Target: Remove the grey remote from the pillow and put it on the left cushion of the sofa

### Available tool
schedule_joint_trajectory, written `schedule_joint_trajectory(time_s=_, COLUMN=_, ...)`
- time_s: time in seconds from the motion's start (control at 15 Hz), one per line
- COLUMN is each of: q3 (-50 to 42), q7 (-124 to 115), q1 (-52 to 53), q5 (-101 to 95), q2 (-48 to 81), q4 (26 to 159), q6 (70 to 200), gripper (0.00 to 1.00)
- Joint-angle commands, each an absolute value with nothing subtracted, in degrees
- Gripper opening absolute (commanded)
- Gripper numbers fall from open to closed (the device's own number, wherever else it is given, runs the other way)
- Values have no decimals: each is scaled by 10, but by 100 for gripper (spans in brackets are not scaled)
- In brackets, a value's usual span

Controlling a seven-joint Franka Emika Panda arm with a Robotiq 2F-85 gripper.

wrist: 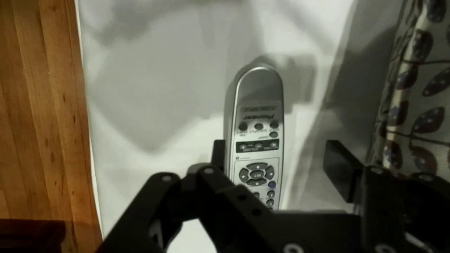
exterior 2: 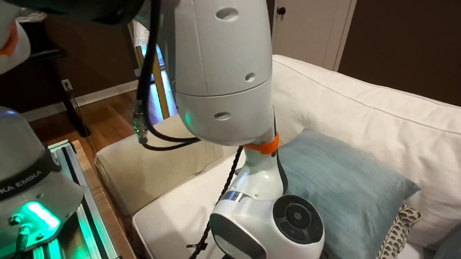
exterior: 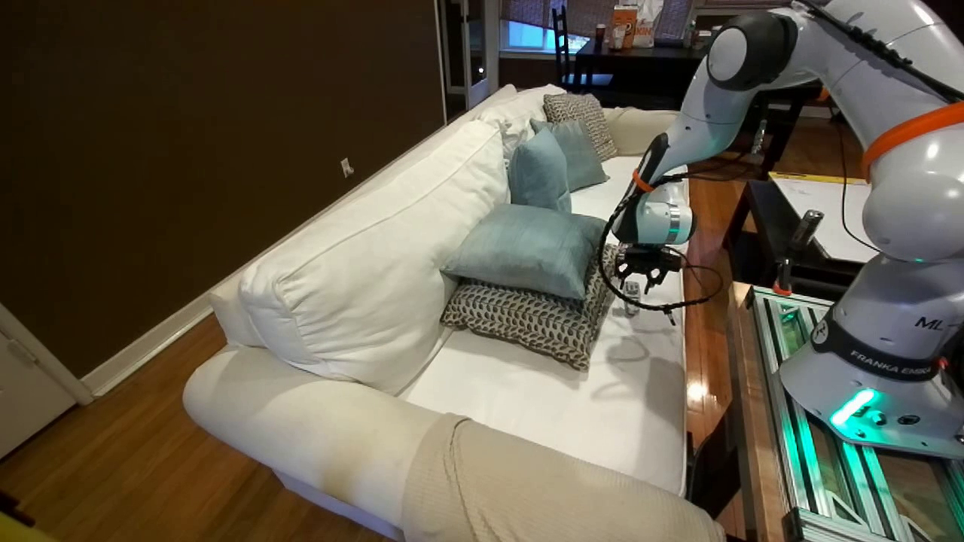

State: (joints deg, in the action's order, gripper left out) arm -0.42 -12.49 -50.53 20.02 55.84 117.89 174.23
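Well, my tool [wrist: 278, 161] stands wide, and I see the grey remote [wrist: 258, 102] between its jaws, nearer one.

In an exterior view, a dark brown wall [exterior: 211, 135] spreads at ten o'clock, wooden floor [exterior: 166, 452] lies toward eight, and a bluish-lit window [exterior: 531, 35] glows near twelve, a black chair [exterior: 562, 45] before it.

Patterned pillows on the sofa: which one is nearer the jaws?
The leaf-patterned pillow beneath the flat-lying blue pillow, beside the grey Pioneer remote; the other patterned pillow sits at the far end of the sofa.
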Motion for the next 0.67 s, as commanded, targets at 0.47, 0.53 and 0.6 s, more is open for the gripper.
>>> schedule_joint_trajectory(time_s=0.47, q3=4, q7=-50, q1=-520, q5=177, q2=483, q4=1247, q6=1725, gripper=100)
schedule_joint_trajectory(time_s=0.53, q3=-6, q7=-35, q1=-514, q5=168, q2=464, q4=1264, q6=1726, gripper=100)
schedule_joint_trajectory(time_s=0.6, q3=-14, q7=-20, q1=-512, q5=157, q2=447, q4=1281, q6=1726, gripper=100)
